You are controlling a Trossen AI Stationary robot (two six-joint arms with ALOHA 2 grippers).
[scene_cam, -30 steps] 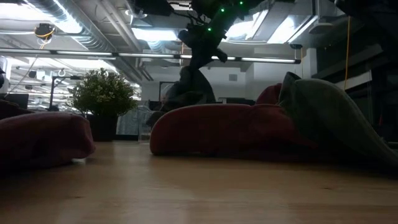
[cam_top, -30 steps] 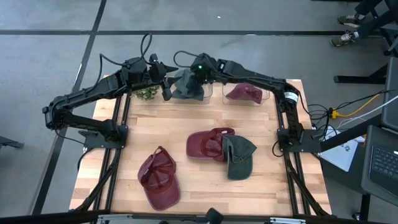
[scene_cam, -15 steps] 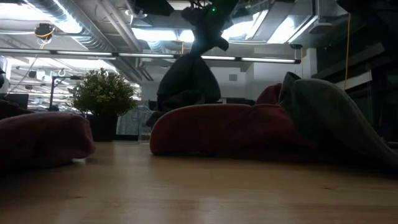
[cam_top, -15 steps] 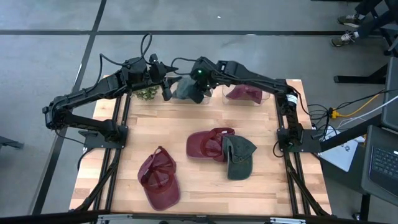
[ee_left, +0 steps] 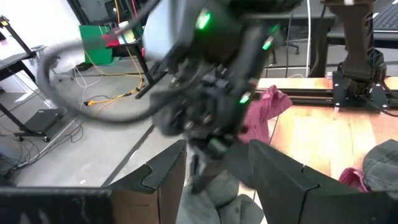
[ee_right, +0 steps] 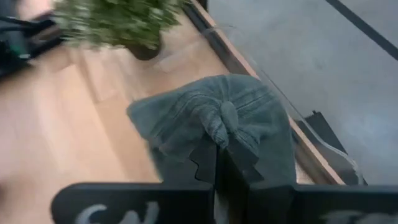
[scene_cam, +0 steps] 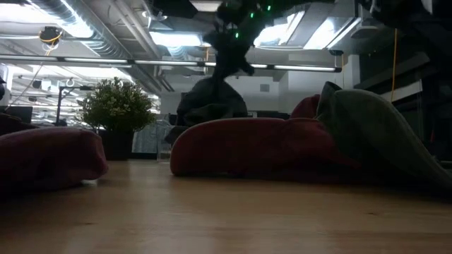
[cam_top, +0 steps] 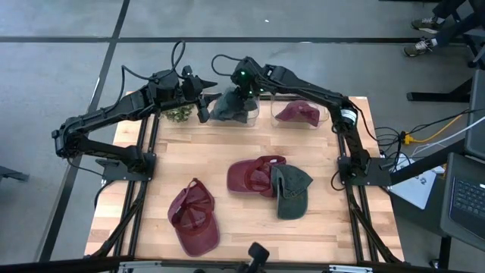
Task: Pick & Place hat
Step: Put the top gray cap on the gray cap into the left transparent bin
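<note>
1. High view, near edge of the light wooden slatted table (cam_top: 227, 163): a dark red fabric cap (cam_top: 194, 218) lies alone near the table's front left.
2. Mid-table: a second dark red cap (cam_top: 254, 175) lies touching a grey-green fabric cap (cam_top: 292, 189), which partly overlaps its right side.
3. Far edge, right: a third dark red cap (cam_top: 297, 113) sits in a clear plastic bin (cam_top: 324, 116).
4. Far edge, centre: the right gripper (cam_top: 241, 92) is clamped on a bunched fold at the top of a grey-green fabric hat (cam_top: 227, 108). The right wrist view shows both fingers pinched together on the cloth (ee_right: 217, 121). The hat hangs over a second clear bin (cam_top: 255, 111); whether its lower edge touches the bin floor cannot be confirmed.
5. Far edge, left of the hat: the left gripper (cam_top: 204, 97) is just beside the held hat, fingers (ee_left: 280, 180) parted and gripping nothing.
6. Far left corner: a small green potted plant (cam_top: 179, 114) stands on the table beside the left arm.
</note>
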